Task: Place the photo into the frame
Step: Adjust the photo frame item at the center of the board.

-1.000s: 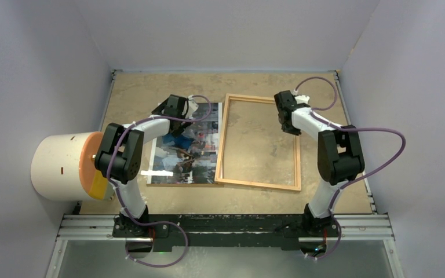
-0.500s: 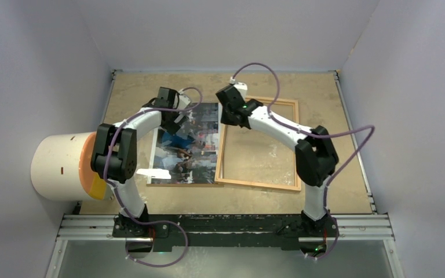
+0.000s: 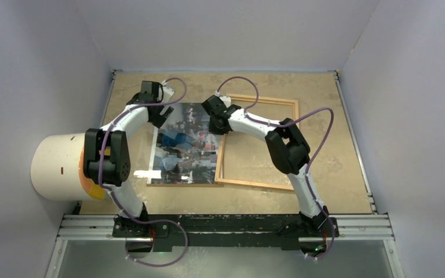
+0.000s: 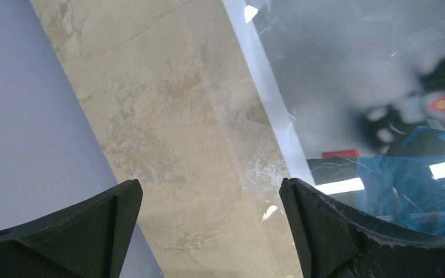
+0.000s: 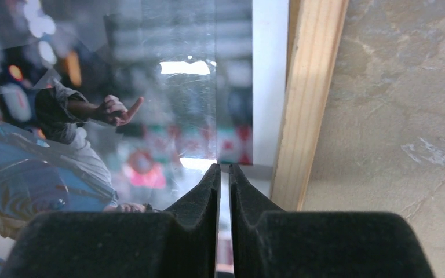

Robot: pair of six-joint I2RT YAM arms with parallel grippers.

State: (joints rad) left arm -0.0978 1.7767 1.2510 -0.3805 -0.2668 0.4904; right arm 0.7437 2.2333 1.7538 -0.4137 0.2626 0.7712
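Note:
The photo (image 3: pixel 185 145) lies face up left of centre, under a clear reflective pane shifted a little to its left. The light-wood frame (image 3: pixel 258 185) lies beside it on the right, the bare table showing through it. My left gripper (image 3: pixel 161 117) hovers wide open over the photo's far left corner. In the left wrist view its jaws (image 4: pixel 210 184) straddle bare table beside the photo (image 4: pixel 394 116). My right gripper (image 3: pixel 215 126) sits at the photo's right edge. In the right wrist view it (image 5: pixel 223 168) is shut to a hairline, over the photo's (image 5: pixel 92 145) white border beside the frame's moulding (image 5: pixel 307 104).
A white cylinder with an orange end (image 3: pixel 58 168) lies at the table's left edge. A brown backing board's edge (image 3: pixel 179 184) shows under the photo's near side. Purple walls enclose the table on three sides. Both arms' cables loop above the far half.
My right arm swung left from the frame's far right side, across the frame, to the photo's right edge. My left gripper moved back and left to the photo's far left corner, staying open.

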